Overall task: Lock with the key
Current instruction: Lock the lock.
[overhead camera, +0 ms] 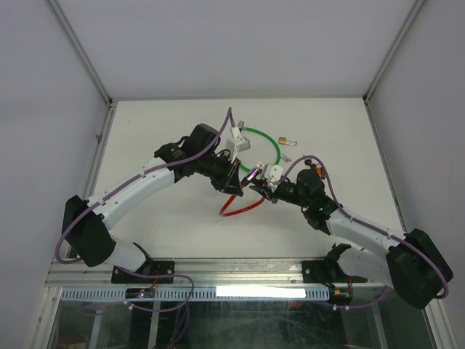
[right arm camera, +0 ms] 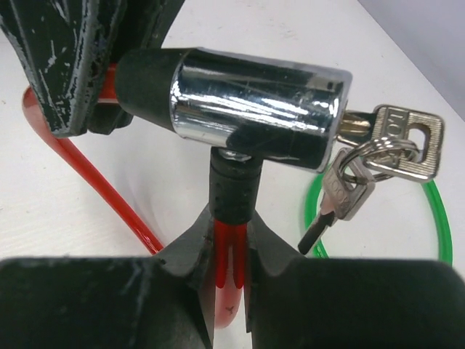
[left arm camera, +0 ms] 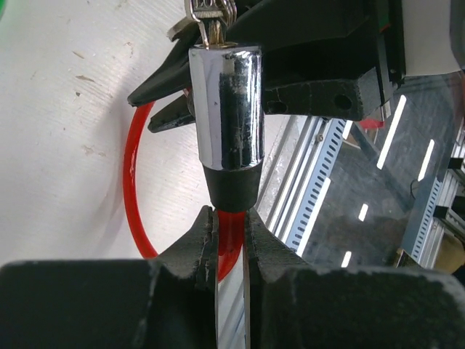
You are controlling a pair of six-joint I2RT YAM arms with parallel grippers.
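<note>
A red cable lock (overhead camera: 238,207) has a chrome cylinder (left arm camera: 227,109) held above the table between both grippers. My left gripper (left arm camera: 231,233) is shut on the red cable just below the cylinder's black collar. My right gripper (right arm camera: 231,247) is shut on the cable's other end, below the black collar that enters the cylinder's side (right arm camera: 258,109). A silver key (right arm camera: 399,138) sits in the cylinder's end, and a second key (right arm camera: 341,196) hangs from its ring. The key also shows at the top of the left wrist view (left arm camera: 211,14). In the top view the left gripper (overhead camera: 231,178) and right gripper (overhead camera: 265,190) are close together.
A green cable lock (overhead camera: 270,142) lies on the white table behind the grippers, with its small cylinder (overhead camera: 289,139) at the left end. It also shows in the right wrist view (right arm camera: 436,218). The red loop (left arm camera: 134,182) hangs down to the table (overhead camera: 160,131).
</note>
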